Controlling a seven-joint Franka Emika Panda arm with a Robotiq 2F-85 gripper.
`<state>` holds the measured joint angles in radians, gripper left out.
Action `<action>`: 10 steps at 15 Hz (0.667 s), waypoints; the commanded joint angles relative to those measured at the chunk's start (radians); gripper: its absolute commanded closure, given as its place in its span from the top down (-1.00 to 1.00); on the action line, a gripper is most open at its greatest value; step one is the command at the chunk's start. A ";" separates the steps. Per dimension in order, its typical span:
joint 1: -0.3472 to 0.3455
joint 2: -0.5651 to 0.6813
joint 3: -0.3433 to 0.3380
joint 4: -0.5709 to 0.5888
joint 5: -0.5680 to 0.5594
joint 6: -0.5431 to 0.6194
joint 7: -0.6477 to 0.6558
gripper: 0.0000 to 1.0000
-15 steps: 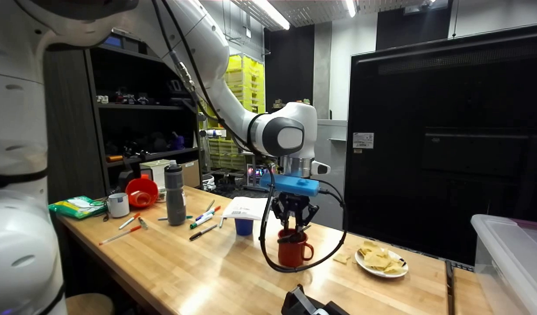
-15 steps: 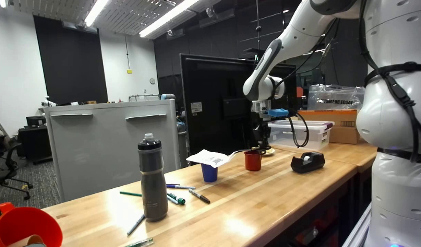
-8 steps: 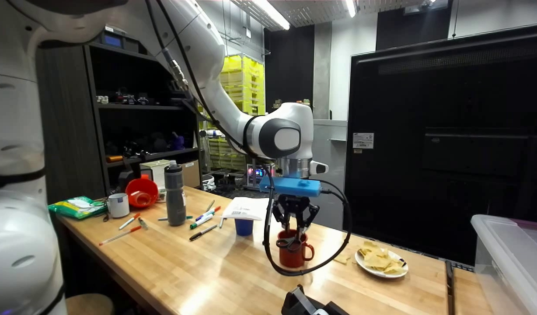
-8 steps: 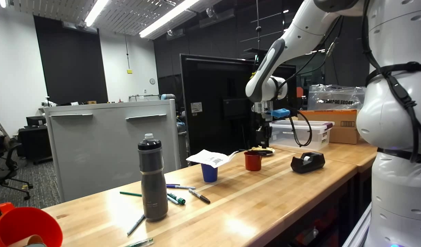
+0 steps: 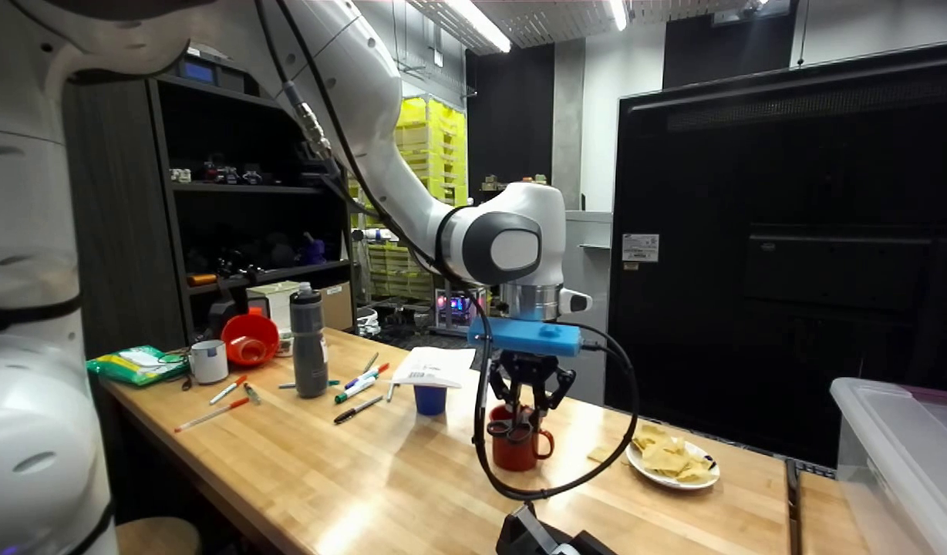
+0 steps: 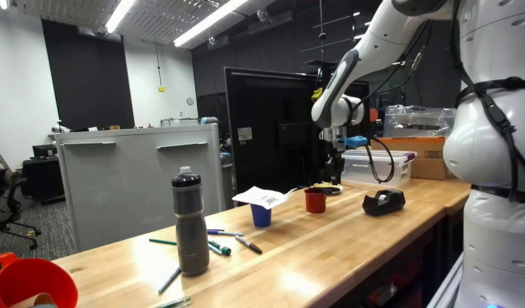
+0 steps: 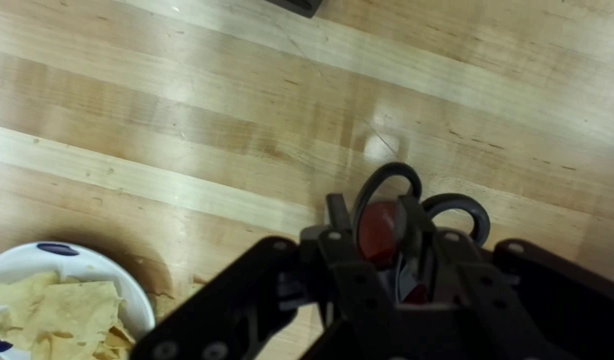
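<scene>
Wooden counter (image 7: 227,130) beneath, my end effector (image 7: 374,206) stood parted at the scissors (image 7: 393,168), contact unclear; snagging them risked tipping the mug (image 6: 315,202).

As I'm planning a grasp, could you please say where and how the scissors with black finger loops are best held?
From above, probably by a loop of the scissors: both jut past the rim of the cylindrical red mug, and their thin bands suit pinching.

In an exterior view the claw (image 5: 525,417) hangs, jaws parted, by a red mug (image 5: 513,455) with scissors (image 5: 509,431) at its rim. Chips (image 5: 665,456) fill a plate (image 5: 652,475) nearby; a bottle (image 5: 310,358) stands well apart.
</scene>
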<state>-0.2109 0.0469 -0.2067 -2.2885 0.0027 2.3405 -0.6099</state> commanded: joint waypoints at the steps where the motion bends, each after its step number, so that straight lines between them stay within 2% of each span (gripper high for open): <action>1: -0.009 -0.021 0.001 -0.001 0.015 -0.017 -0.013 -0.32; 5: -0.006 -0.019 0.003 0.009 0.018 -0.032 -0.001 -0.18; 6: -0.005 -0.017 0.003 0.012 0.018 -0.035 0.001 -0.06; 8: -0.003 -0.012 0.005 0.020 0.016 -0.041 0.011 -0.08; 10: -0.001 -0.002 0.008 0.032 0.014 -0.052 0.023 -0.18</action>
<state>-0.2115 0.0469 -0.2067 -2.2742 0.0051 2.3218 -0.6024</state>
